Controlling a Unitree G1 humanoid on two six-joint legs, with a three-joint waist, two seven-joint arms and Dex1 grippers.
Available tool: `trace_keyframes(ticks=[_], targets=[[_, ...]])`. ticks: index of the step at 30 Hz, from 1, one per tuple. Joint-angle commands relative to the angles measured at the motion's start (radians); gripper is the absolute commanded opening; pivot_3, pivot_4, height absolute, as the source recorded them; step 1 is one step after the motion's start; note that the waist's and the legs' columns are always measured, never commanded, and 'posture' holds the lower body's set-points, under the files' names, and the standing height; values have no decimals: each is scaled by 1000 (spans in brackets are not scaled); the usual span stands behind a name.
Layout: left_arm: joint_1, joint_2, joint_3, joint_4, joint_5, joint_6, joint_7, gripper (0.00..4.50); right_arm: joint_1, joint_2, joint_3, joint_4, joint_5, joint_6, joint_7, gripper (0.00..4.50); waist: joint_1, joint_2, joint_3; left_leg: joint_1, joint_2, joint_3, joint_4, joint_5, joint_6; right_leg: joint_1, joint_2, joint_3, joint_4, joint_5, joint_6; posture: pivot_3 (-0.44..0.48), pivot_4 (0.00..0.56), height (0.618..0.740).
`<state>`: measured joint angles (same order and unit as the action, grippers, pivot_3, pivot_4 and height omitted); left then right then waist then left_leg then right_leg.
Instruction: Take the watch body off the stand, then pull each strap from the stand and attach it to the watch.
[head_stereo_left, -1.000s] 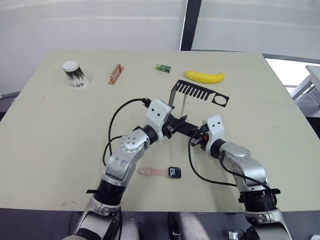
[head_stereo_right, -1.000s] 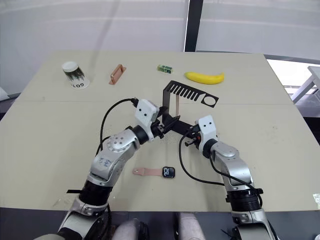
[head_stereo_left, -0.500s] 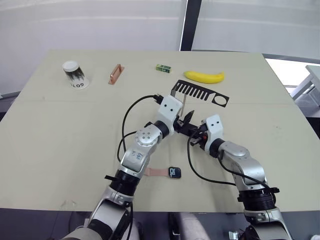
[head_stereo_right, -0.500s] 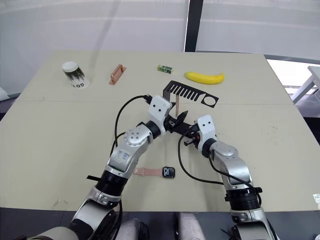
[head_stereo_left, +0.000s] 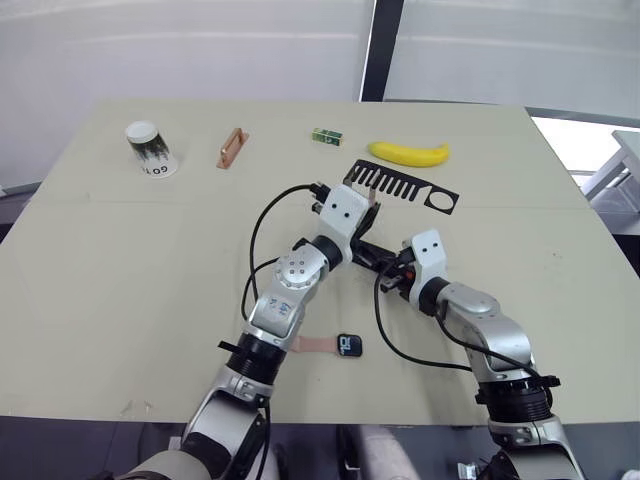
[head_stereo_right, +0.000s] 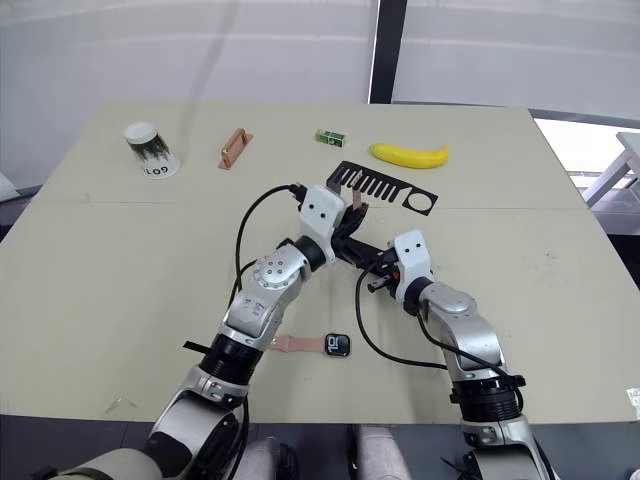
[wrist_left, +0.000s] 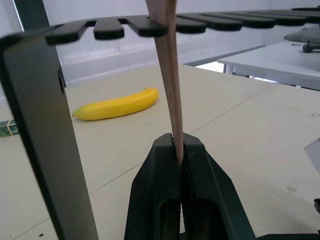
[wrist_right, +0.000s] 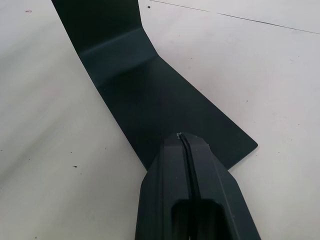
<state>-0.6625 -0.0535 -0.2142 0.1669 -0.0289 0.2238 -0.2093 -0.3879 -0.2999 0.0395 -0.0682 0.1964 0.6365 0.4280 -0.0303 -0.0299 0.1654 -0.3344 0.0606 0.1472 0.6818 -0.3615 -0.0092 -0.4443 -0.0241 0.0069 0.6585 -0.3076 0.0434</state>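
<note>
On near table edge: black-screened copper-rimmed watch body (head_stereo_left: 349, 345) off stand, one pink strap (head_stereo_left: 310, 344) attached. My left gripper (wrist_left: 177, 150) pinches second hanging pink strap (wrist_left: 169, 75) under black comb-toothed metal stand (head_stereo_left: 400, 185); my right gripper (wrist_right: 186, 150), clenched empty, presses stand base. Remaining: pull, attach.

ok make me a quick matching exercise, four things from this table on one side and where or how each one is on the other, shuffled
Things:
1. hanging strap
2. watch body
3. right hand
4. banana

States:
A. lying near the table's near edge, one strap attached
B. shut, pressing down on the stand's base
C. lying beyond the stand
D. pinched by the left hand

Pairs: 1-D, 2-A, 3-B, 4-C
</note>
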Motion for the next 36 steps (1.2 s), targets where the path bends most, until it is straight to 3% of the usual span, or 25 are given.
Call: trace_keyframes(ticks=[1,15,21,25,30,34,36], targets=[[-5,-3,12,-90,-10,-25,-14,24,21,-8,18,29,-4,43,5,0,0,0,0,0,0,0,0,0,0,0,0,0,0,0,0,0,150,740],[137,133,40,-380,-104,107,-162,24,-4,-24,18,71,-8,18,22,0,-2,0,0,0,0,0,0,0,0,0,0,0,0,0,0,0,150,740],[130,272,152,-423,-378,336,-394,24,43,-95,-15,-88,27,-60,97,0,-1,1,0,0,0,-1,-1,0,0,0,0,0,0,0,0,0,150,740],[102,411,175,-363,-530,438,-633,24,150,-175,-127,-319,217,-7,221,0,1,3,3,-2,0,-1,-1,0,0,-1,0,-1,-1,0,0,0,150,740],[66,495,144,-290,-604,471,-849,0,221,-269,-295,-514,595,197,306,1687,0,3,3,-1,0,-2,-1,0,0,0,0,-1,-2,0,0,0,150,740],[19,494,119,-243,-646,519,-939,0,154,-265,-362,-539,912,326,187,3730,-4,3,3,-1,0,-2,-1,0,0,0,0,-1,-2,0,0,0,150,740],[-4,480,104,-217,-649,521,-962,0,123,-252,-355,-538,1028,351,101,4445,-4,3,3,-1,0,-2,-1,0,0,0,0,-1,-2,0,0,0,150,740]])
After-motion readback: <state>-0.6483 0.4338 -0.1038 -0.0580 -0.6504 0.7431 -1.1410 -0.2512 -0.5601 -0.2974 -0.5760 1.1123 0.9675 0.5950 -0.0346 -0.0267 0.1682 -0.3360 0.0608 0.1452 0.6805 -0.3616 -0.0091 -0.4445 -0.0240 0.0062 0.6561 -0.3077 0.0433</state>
